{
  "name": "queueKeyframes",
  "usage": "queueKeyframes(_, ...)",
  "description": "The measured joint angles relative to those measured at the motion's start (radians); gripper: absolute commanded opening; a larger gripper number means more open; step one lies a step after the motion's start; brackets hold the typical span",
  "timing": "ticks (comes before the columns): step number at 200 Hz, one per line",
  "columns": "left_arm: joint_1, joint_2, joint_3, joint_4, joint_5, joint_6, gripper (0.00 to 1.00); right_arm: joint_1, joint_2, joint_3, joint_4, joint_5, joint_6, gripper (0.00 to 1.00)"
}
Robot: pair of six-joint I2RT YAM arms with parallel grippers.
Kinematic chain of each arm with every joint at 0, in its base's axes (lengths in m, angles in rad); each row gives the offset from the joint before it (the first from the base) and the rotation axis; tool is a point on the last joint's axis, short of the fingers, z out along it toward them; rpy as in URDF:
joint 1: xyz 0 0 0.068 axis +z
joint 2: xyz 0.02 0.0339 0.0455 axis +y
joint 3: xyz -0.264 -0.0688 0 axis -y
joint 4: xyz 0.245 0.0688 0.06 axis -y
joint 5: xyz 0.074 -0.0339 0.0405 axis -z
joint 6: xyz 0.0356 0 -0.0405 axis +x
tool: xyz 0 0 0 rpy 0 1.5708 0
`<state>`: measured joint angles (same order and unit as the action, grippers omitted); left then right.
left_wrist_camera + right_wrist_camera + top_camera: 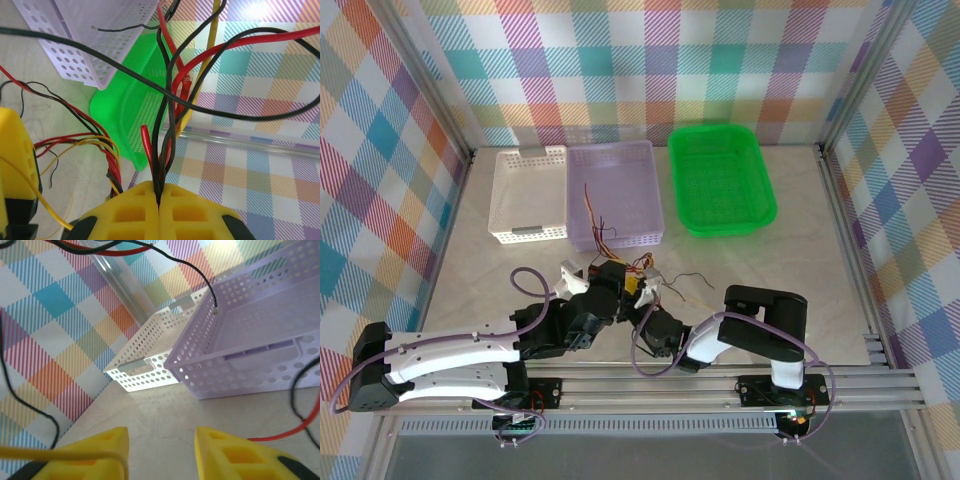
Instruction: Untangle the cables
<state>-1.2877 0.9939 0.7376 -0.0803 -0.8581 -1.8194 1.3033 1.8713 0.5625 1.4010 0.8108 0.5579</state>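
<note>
White basket [528, 234] sits far-left on the table [800, 290]. Lilac basket [616, 240] is just beside it at centre, green basket [720, 225] far-right. I've got the left gripper [159, 196] clamped tight on the cables [145, 150]: red, black and yellow strands come out between its yellow fingers and fan upward, crossing each other. From the top view I place the bunch mid-table, just near of the lilac basket. A few strands stand up over that basket and one black strand trails right. Right gripper [160, 452] is close beside the left one, jaws partly apart, nothing pinched in the gap. One yellow strand lies across one finger.
</note>
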Motion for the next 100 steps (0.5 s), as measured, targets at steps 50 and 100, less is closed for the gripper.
queueKeyframes(50,-0.014,-0.001,0.0,0.013,0.0,0.006,0.0,-0.011,-0.008,-0.039,-0.001,-0.018,0.037,0.0)
queueKeyframes(100,-0.027,-0.089,0.0,-0.052,-0.011,0.001,0.0,-0.021,-0.101,-0.156,-0.016,-0.093,0.06,0.0)
